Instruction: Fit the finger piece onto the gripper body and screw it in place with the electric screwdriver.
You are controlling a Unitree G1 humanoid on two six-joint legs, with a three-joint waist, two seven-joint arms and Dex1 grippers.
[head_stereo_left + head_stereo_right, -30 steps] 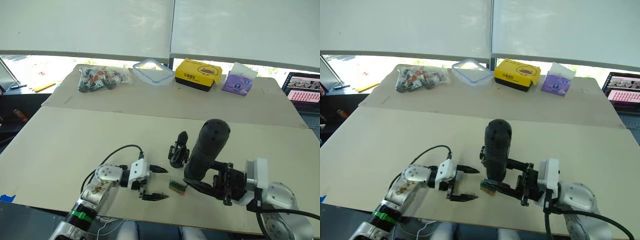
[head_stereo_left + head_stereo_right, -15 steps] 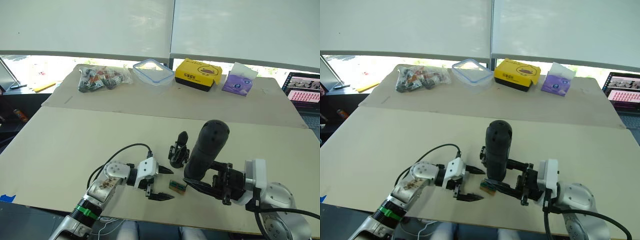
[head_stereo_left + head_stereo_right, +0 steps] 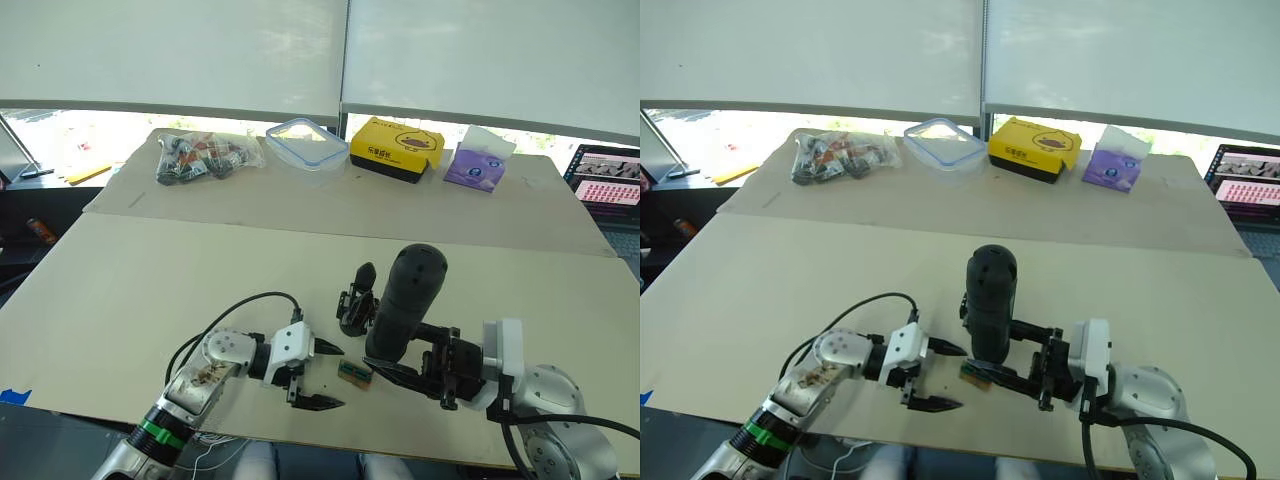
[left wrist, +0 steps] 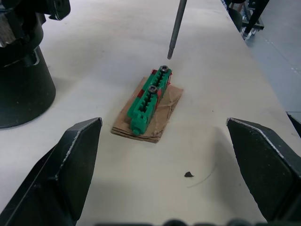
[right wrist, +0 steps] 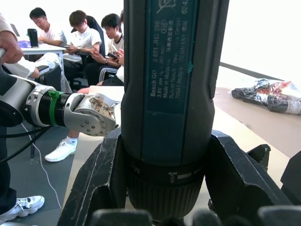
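Black, thick and cylindrical, the electric screwdriver [image 3: 405, 305] is clamped in the right gripper [image 3: 420, 368], its bit above a small green block [image 4: 149, 100]. Left gripper [image 3: 318, 374] is spread and empty. Behind, the ribbed black gripper body [image 3: 357, 300] looks unscrewed.

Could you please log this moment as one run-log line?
right gripper: shut on electric screwdriver, bit above green block | left gripper: open, facing block | gripper body: on table, untouched
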